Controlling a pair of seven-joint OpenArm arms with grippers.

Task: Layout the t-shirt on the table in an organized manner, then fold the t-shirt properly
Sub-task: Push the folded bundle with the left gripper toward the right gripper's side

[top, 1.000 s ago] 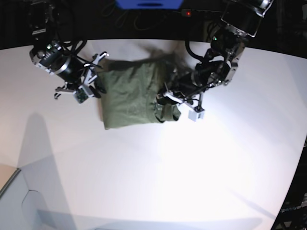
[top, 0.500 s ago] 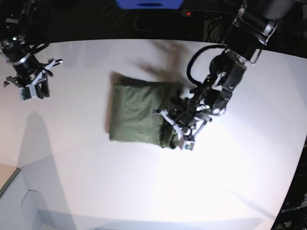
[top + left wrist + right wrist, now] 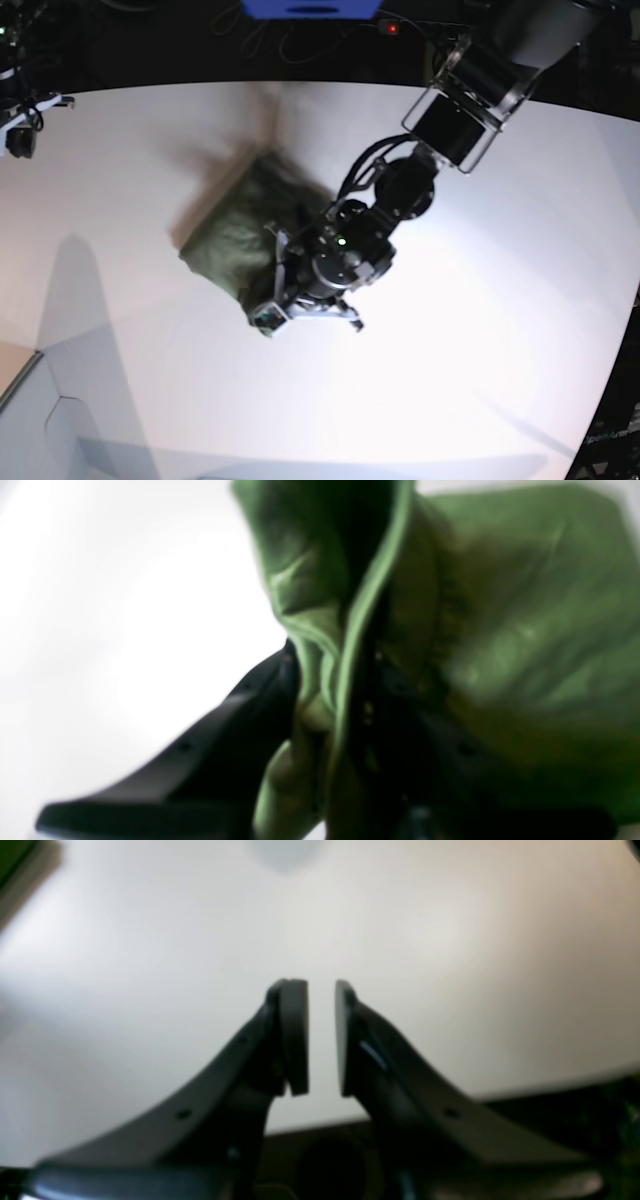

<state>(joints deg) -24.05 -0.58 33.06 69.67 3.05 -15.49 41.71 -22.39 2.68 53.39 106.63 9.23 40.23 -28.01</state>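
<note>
The olive-green t-shirt (image 3: 228,232) lies as a folded bundle on the white table (image 3: 450,380), left of centre and skewed. My left gripper (image 3: 272,312) reaches across it and is shut on its near right edge. In the left wrist view, bunched green t-shirt (image 3: 500,630) fills the jaws of the left gripper (image 3: 330,680); a black finger (image 3: 240,720) shows on each side of the cloth. My right gripper (image 3: 18,138) sits at the far left back edge, away from the shirt. In its own view the right gripper (image 3: 321,1035) is empty, with a narrow gap between the pads above bare table (image 3: 450,940).
The table's curved back edge meets a dark background with cables and a blue object (image 3: 312,8). A pale box corner (image 3: 20,395) sits at the front left. The left arm's body (image 3: 400,190) hangs over the table's middle.
The left gripper has dragged the shirt toward the front left and turned it askew. The right arm has pulled back to the far left corner, off the shirt.
</note>
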